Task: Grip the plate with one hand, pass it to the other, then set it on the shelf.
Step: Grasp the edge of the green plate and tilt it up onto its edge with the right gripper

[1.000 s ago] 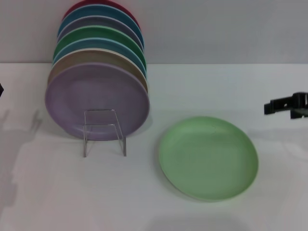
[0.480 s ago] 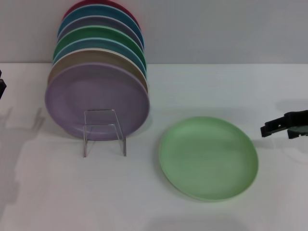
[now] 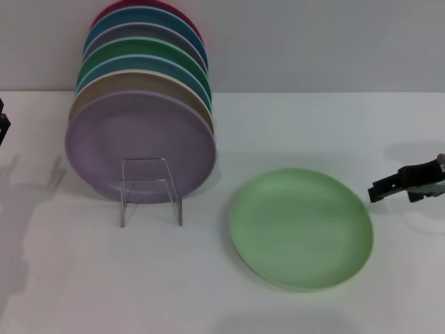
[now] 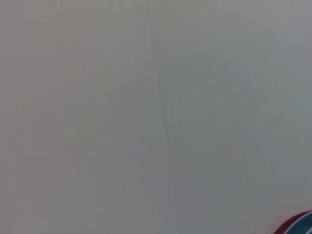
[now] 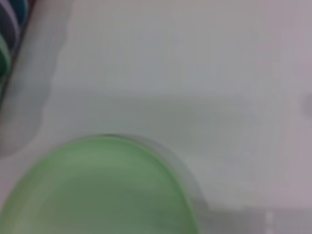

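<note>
1. The plate (image 3: 301, 228) lies flat on the white table (image 3: 313, 132), face up, just beside the right gripper (image 3: 379, 189), on the side toward the rack.
2. In the right wrist view the plate (image 5: 97, 190) fills the near part of the picture, with bare table beyond its rim.
3. The right gripper comes in from the right edge of the head view, low over the table, its black fingers (image 3: 386, 185) pointing at the plate's rim. The tips are near the rim but apart from it; nothing is held. The fingers are parted.
4. Farther from the right gripper, past the plate, stands the shelf (image 3: 150, 189), a small wire rack with a squarish front loop.
5. A row of plates stands on edge in the shelf, leaning back toward the wall. The lavender plate (image 3: 139, 145) is at the front, touching the loop. Behind it come a tan plate (image 3: 94, 89), a blue one, the dark green plate (image 3: 132, 50), then further grey-purple, blue and red ones.
6. The left gripper (image 3: 3, 125) shows only as a dark sliver at the left edge of the head view, well apart from the shelf and the plate; its state cannot be told.
7. The left wrist view shows plain pale surface, with a red and blue plate edge (image 4: 298, 225) in one corner.
</note>
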Robot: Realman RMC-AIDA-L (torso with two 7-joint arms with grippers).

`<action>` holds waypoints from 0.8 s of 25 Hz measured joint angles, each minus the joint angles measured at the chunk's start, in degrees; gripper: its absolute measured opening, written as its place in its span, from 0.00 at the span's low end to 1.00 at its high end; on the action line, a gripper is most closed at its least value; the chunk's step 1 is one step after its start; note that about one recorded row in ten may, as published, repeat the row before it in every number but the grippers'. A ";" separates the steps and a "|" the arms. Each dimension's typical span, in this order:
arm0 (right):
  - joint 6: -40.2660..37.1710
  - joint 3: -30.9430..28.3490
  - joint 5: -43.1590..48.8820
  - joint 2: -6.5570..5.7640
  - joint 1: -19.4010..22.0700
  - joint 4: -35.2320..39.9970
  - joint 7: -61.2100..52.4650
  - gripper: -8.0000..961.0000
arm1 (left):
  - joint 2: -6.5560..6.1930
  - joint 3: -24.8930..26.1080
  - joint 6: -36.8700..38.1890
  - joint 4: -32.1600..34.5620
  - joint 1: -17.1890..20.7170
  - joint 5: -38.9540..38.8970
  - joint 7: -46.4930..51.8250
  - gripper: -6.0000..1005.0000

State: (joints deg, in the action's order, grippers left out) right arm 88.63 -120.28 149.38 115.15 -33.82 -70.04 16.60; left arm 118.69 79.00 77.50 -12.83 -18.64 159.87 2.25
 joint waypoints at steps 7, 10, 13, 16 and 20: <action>-1.68 2.24 1.70 0.08 -1.43 3.18 -0.20 0.86 | -0.04 -0.25 0.01 -0.15 -0.21 0.00 0.19 0.80; -2.32 3.15 1.70 0.08 -1.98 4.25 -0.20 0.86 | -0.04 -0.43 0.02 -0.13 -0.27 0.00 0.21 0.80; -2.94 3.55 1.70 0.08 -2.48 5.48 -0.21 0.85 | -0.04 -0.44 0.02 -0.15 -0.27 0.00 0.29 0.80; -3.03 3.73 1.58 0.07 -2.68 5.90 -0.21 0.85 | -0.04 -0.44 0.02 -0.23 -0.23 0.00 0.30 0.80; -3.16 4.72 1.47 0.11 -2.99 6.30 -0.37 0.85 | 0.00 -0.46 0.02 0.01 -0.27 0.06 0.32 0.80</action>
State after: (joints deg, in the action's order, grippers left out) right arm 85.47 -115.56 150.85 115.26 -36.81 -63.74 16.23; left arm 118.69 78.54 77.52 -12.83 -18.91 159.93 2.58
